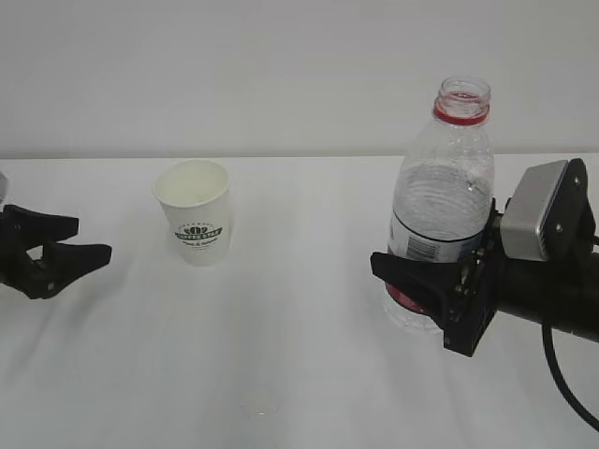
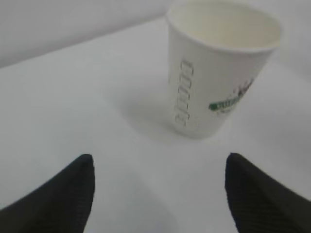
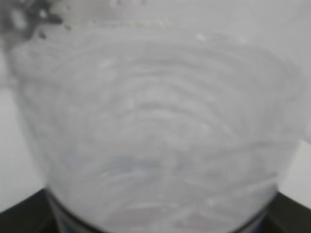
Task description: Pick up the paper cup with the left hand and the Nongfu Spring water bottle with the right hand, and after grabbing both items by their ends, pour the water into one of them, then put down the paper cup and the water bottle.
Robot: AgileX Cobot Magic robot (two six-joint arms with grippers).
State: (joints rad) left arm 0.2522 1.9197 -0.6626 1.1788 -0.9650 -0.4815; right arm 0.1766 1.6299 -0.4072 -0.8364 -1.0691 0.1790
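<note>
The paper cup (image 1: 194, 210) stands upright on the white table, its green logo facing the camera. In the left wrist view the paper cup (image 2: 218, 68) is ahead and a little right of centre, and its inside looks cream and empty. My left gripper (image 1: 92, 237) hangs open to the cup's left, well clear of it; nothing lies between its fingertips (image 2: 159, 158). The Nongfu Spring water bottle (image 1: 445, 187) is upright and uncapped, with a red neck ring. My right gripper (image 1: 426, 281) is shut on its lower body. The bottle (image 3: 155, 121) fills the right wrist view. I cannot make out the water level.
The white table (image 1: 281, 374) runs back to a plain pale wall. Bare tabletop lies between cup and bottle. The right arm's black body and grey wrist box (image 1: 543, 210) sit at the right edge.
</note>
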